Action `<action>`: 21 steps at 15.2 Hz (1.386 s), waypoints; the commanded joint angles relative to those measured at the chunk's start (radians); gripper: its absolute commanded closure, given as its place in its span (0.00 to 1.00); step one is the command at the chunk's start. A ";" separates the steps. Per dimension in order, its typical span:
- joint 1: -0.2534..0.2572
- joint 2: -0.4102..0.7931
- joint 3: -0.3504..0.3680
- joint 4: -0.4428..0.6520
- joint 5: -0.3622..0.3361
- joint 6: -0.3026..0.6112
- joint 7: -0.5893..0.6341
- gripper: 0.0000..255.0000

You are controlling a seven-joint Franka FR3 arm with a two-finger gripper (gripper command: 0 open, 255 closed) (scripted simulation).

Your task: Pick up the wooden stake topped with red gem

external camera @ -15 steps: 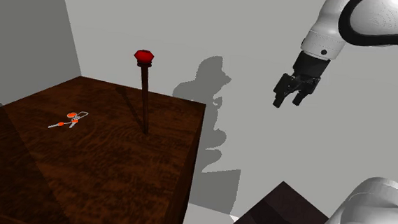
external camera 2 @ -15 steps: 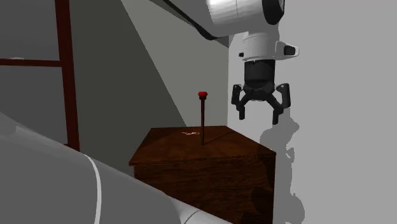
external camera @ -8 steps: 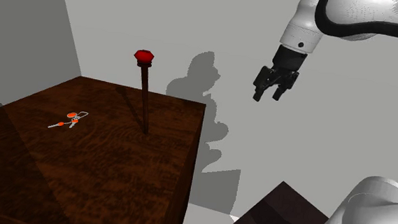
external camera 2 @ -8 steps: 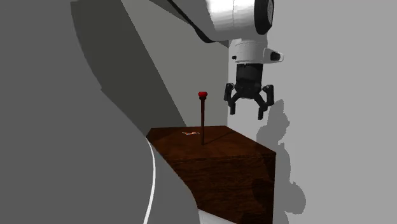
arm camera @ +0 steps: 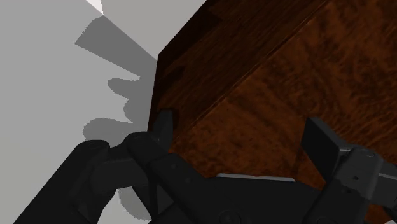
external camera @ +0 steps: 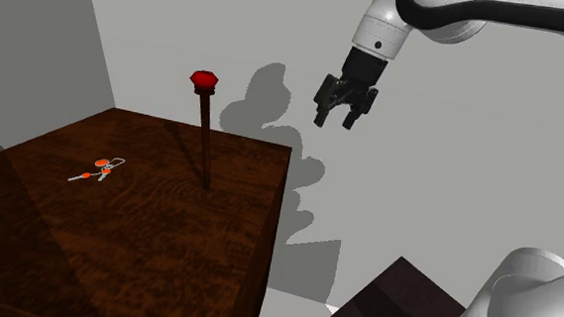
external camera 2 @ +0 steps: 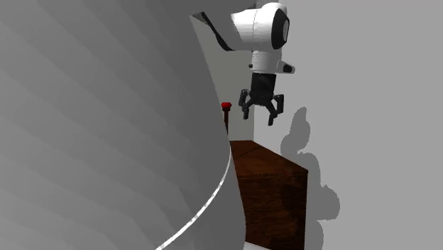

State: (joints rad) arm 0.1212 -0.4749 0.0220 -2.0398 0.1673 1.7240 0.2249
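Grey walls [external camera: 178, 28], a dark wooden table [external camera: 117, 243], and my claw [external camera: 335, 121] hanging wide open in the air, off to the right of the stake [external camera: 206, 144].

Stake's standing upright on the tabletop, toward its far right part, red gem [external camera: 205, 80] on top. I'm up at about gem height in the shoulder view, out past the table's right edge, touching nothing. Fingers [arm camera: 321, 141] are spread apart with nothing between them (just wood grain and the table's corner beyond them in the wrist view). Left of the stake, a small bunch of keys [external camera: 99, 169] with orange tags lies flat on the wood. In the second exterior view I hang to the right of the gem, and my shadow [external camera: 263, 102] falls on the wall behind.
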 commanded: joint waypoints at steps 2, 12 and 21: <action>0.021 0.082 0.012 0.078 0.035 0.021 0.004 0.00; 0.080 0.379 0.062 0.432 0.127 0.031 0.033 0.00; 0.134 0.718 0.113 0.937 0.160 -0.058 0.094 0.00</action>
State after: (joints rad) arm 0.2478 0.2012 0.1287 -1.1710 0.3253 1.6817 0.3096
